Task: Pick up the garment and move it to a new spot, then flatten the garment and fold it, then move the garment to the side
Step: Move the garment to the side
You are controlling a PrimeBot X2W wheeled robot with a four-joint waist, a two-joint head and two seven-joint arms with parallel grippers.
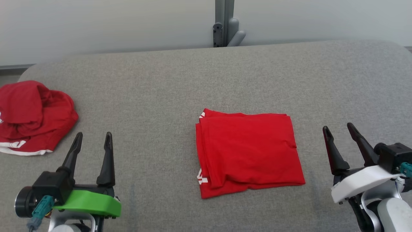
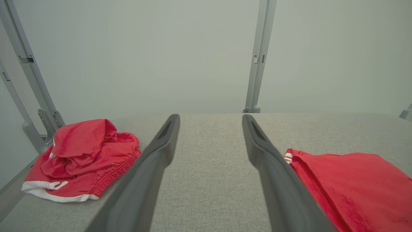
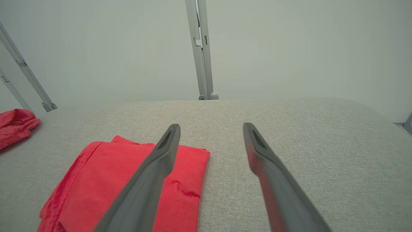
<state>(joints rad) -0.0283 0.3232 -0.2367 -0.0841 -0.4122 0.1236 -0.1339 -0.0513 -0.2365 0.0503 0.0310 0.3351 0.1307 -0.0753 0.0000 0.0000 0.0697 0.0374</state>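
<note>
on the table (image 1: 161,96), the folded garment (image 1: 248,151) lies between left gripper (image 1: 93,135) and right gripper (image 1: 337,126), both wide and empty, probably poised to shift it aside.

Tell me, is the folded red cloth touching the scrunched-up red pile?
Apart. The head view shows bare grey surface between the folded red garment and the crumpled red pile.

grey fabric table (image 1: 161,80), metal post (image 1: 224,22) behind.
</note>
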